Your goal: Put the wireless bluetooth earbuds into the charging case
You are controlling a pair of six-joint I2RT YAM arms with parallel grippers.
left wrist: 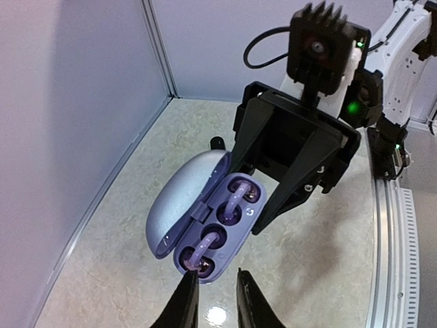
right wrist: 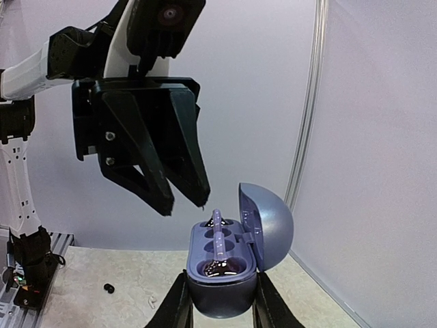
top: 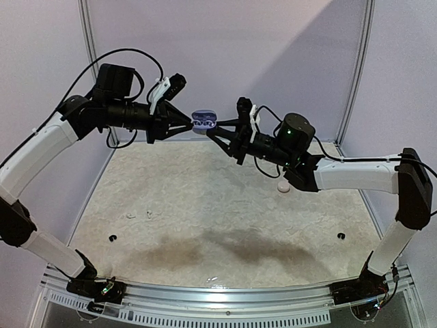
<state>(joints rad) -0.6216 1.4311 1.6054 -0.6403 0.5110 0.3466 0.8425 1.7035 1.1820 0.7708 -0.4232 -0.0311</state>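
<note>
beige speckled tabletop [top: 205, 178], with a darker smudged patch [top: 225, 249] toward the near edge. pale lilac wall panels [top: 225, 55] along the far and side edges, joined by thin metal posts [top: 87, 34]. ribbed aluminium rail [top: 225, 298] across the near edge.

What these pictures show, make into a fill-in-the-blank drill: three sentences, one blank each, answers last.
1. The right hand grips the purple case, whose lid stands ____.
2. In the case lie ____ purple earbuds.
3. The left hand, close to the case, holds ____.

Missing words: open; two; nothing.
</note>
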